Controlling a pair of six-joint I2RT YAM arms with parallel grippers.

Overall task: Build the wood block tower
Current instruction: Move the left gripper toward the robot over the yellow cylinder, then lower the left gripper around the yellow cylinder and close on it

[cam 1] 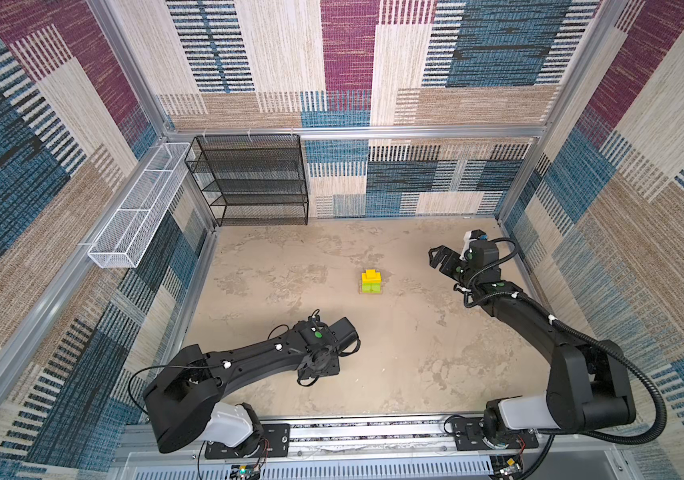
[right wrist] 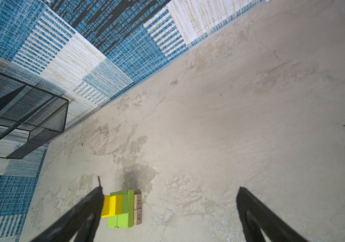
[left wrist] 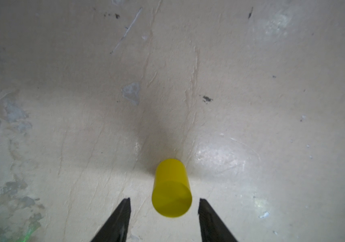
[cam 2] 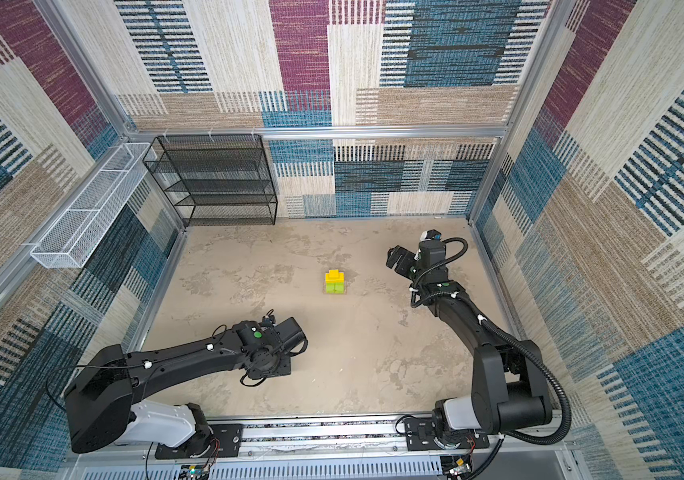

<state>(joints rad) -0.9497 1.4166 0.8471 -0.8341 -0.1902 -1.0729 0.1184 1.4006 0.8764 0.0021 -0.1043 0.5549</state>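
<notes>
The tower (cam 1: 371, 282) (cam 2: 334, 282) stands mid-table: two tan planks (right wrist: 138, 209) lowest, lime-green blocks (right wrist: 123, 218) above them, yellow blocks (right wrist: 110, 206) topmost. A yellow cylinder (left wrist: 170, 184) stands on the table between the fingers of my left gripper (left wrist: 164, 199). The jaws are open, with a gap on each side of the cylinder. In both top views the left wrist hides this cylinder. My right gripper (cam 1: 435, 255) (right wrist: 169, 188) hangs wide open to the right of the tower, with nothing between its fingers.
A black mesh shelf (cam 1: 248, 178) stands at the back left against the wall. A white wire basket (cam 1: 136, 208) hangs on the left wall. Carpet-patterned walls close in the table on three sides.
</notes>
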